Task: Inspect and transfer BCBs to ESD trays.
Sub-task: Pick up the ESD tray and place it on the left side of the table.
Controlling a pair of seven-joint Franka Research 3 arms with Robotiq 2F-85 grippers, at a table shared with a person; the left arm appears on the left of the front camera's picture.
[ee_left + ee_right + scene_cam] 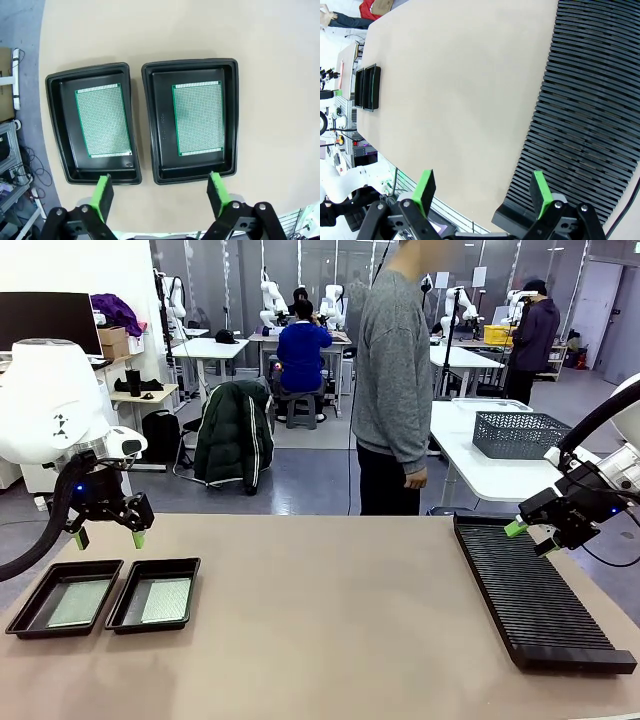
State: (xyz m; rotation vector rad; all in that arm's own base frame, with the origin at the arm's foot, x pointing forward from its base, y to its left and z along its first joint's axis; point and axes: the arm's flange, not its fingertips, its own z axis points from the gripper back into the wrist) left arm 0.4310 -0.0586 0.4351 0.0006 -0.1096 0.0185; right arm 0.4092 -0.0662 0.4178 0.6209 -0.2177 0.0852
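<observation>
Two black ESD trays sit side by side at the table's front left: the left tray (30, 612) (62, 145) and the right tray (125, 608) (157, 150). Each holds one flat green BCB, one board (80, 603) (102, 120) in the left tray and the other (166, 600) (198, 117) in the right. My left gripper (108, 537) (160, 195) hangs open above the trays' far rims, holding nothing. My right gripper (530, 536) (482, 192) stands open and empty over the near left corner of the slotted rack.
A long black ribbed rack (530, 590) (585, 110) lies along the table's right side. A person (392, 380) in a grey sweater stands behind the far edge. A grey mesh basket (520, 433) rests on a white table behind. Bare tabletop (330, 610) spans the middle.
</observation>
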